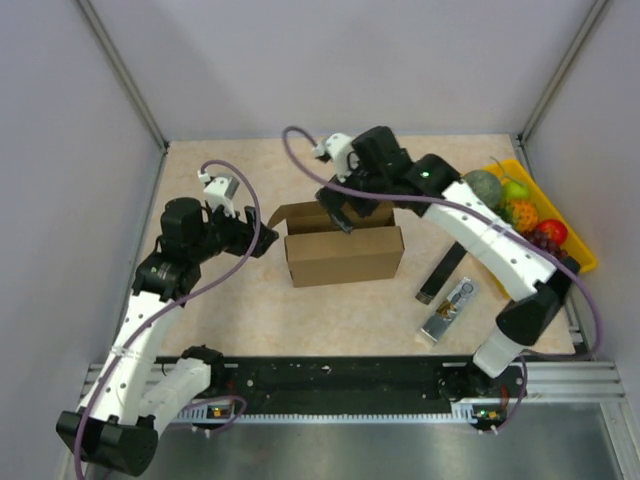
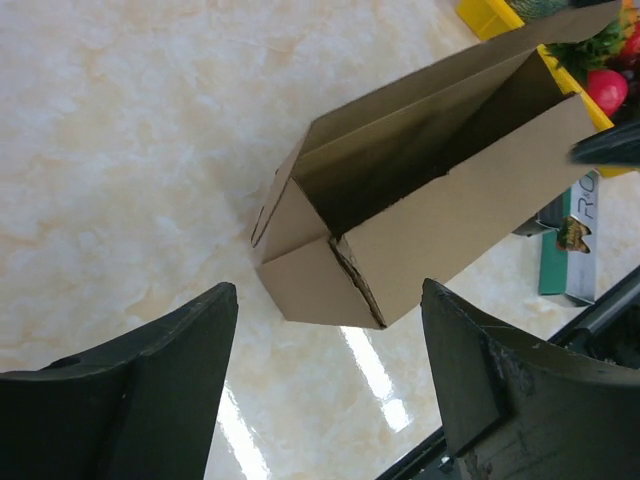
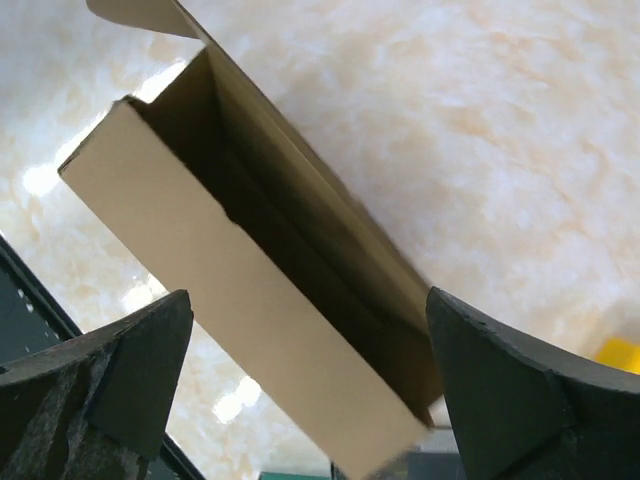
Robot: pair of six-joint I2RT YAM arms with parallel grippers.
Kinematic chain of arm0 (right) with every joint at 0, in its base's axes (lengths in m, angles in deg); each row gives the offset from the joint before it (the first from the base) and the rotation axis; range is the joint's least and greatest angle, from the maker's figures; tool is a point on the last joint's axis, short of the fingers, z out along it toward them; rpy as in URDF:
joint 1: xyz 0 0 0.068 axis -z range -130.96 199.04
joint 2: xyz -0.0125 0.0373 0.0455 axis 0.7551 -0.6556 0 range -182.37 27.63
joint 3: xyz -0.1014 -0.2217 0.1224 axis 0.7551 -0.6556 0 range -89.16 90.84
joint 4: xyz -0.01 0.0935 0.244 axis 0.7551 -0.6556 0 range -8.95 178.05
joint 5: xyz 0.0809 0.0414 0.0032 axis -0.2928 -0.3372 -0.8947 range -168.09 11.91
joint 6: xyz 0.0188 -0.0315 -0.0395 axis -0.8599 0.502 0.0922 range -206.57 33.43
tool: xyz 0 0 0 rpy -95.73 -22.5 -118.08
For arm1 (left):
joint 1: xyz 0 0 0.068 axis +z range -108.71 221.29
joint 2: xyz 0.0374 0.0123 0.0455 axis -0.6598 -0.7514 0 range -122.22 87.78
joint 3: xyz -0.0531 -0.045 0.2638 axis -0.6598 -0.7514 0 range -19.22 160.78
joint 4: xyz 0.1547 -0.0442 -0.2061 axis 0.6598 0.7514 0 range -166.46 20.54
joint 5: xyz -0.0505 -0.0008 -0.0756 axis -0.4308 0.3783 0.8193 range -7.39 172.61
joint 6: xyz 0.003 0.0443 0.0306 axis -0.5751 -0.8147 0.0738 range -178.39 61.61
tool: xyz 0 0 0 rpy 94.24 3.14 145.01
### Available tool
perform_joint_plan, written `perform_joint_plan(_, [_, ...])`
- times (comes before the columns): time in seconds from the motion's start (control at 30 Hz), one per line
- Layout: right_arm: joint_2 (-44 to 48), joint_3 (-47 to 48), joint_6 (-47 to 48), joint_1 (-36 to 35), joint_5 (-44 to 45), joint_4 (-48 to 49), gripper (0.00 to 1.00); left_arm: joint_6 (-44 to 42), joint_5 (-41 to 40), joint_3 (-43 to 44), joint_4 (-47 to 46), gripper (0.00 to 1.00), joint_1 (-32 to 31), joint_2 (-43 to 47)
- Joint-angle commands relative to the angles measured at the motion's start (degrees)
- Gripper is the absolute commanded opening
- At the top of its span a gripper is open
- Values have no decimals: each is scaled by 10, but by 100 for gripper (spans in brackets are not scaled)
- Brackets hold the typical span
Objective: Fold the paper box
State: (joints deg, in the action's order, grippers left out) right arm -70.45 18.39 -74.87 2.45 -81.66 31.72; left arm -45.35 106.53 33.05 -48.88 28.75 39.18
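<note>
The paper box (image 1: 343,255) stands at the table's middle as a brown cardboard trough with its top open and a loose flap (image 1: 283,215) sticking out at its back left corner. My left gripper (image 1: 262,240) is open just left of the box's end. In the left wrist view that folded end of the box (image 2: 440,210) lies ahead of the gripper (image 2: 330,340), apart from both fingers. My right gripper (image 1: 345,212) hangs open over the box's back wall. The right wrist view looks down into the box (image 3: 250,290), which lies below the spread gripper (image 3: 310,330).
A yellow tray (image 1: 540,186) of plastic fruit stands at the right edge. A black bar (image 1: 443,272) and a silver and green printed box lie right of the box. The arms' base rail (image 1: 340,375) runs along the near edge, and walls close in the table.
</note>
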Motion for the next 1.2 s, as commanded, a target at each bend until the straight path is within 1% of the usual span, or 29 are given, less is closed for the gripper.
perform_joint_plan(0.0, [128,-49,-113,59,45,21,99,-44,-52,57,15,80,-7,-39])
perform_joint_plan(0.03, [141,-70,-130,103,38,33,99,-45,-43,61,2,87,-7,-50])
perform_joint_plan(0.07, [168,-119,-133,126,-35,53,99,-53,-34,77,0,97,-7,-80])
perform_joint_plan(0.1, [172,-131,-133,145,-76,78,99,-57,-17,89,0,98,-7,-98])
perform_joint_plan(0.13, [170,-130,-120,168,-112,82,99,-60,5,100,-2,98,-7,-114])
perform_joint_plan(0.17, [151,-100,-100,171,-116,84,99,-51,-15,137,25,93,-6,-141])
perform_joint_plan(0.2, [135,-84,-112,177,-110,101,99,-25,-45,158,54,75,-3,-147])
perform_joint_plan(0.23, [118,-70,-137,190,-116,102,99,3,-51,162,59,61,0,-138])
perform_joint_plan(0.27, [78,-34,-158,223,-154,95,99,58,-18,118,-2,62,1,-83])
perform_joint_plan(0.3, [65,-25,-189,235,-162,96,99,76,21,76,-61,75,-4,-50])
perform_joint_plan(0.33, [56,-23,-197,243,-150,104,99,95,30,41,-106,94,-4,-6])
perform_joint_plan(0.37, [46,-34,-210,267,-151,126,99,116,13,34,-76,98,5,-6])
perform_joint_plan(0.4, [18,-38,-261,286,-164,150,99,121,1,44,-46,98,30,-18])
perform_joint_plan(0.43, [-3,-32,-288,309,-196,150,99,127,9,52,-29,98,45,-54])
perform_joint_plan(0.47, [-16,-33,-310,332,-211,153,99,146,63,55,-22,98,56,-72])
perform_joint_plan(0.5, [-24,-44,-310,335,-221,163,99,143,107,56,-22,97,75,-88])
perform_joint_plan(0.53, [-22,-56,-302,335,-224,177,99,143,132,61,-18,94,80,-100])
perform_joint_plan(0.57, [-19,-81,-293,335,-232,185,99,158,161,37,-36,94,78,-92])
perform_joint_plan(0.6, [-18,-89,-282,335,-240,189,99,169,175,16,-91,93,74,-80])
perform_joint_plan(0.67, [-5,-111,-272,335,-263,198,99,193,201,-35,-142,92,65,-37])
perform_joint_plan(0.7, [9,-134,-280,333,-263,213,99,190,185,-39,-140,93,57,-27])
perform_joint_plan(0.73, [46,-161,-286,333,-255,232,99,181,173,-38,-104,96,55,-17])
perform_joint_plan(0.77, [62,-215,-296,334,-250,258,99,160,167,-34,-89,98,52,-16])
perform_joint_plan(0.83, [93,-258,-328,336,-251,267,99,144,155,-34,-54,98,50,-25])
perform_joint_plan(0.9, [135,-311,-360,336,-266,274,99,136,154,-33,-42,98,51,-37])
perform_joint_plan(0.93, [149,-346,-368,337,-262,275,98,146,157,-35,-45,98,50,-49])
perform_joint_plan(1.03, [206,-395,-375,339,-236,275,97,173,182,-34,-66,96,50,-90])
perform_joint_plan(1.1, [232,-407,-382,343,-252,276,97,182,190,-31,-95,93,45,-108])
perform_joint_plan(1.17, [241,-418,-385,343,-276,276,92,187,181,-27,-108,90,38,-125])
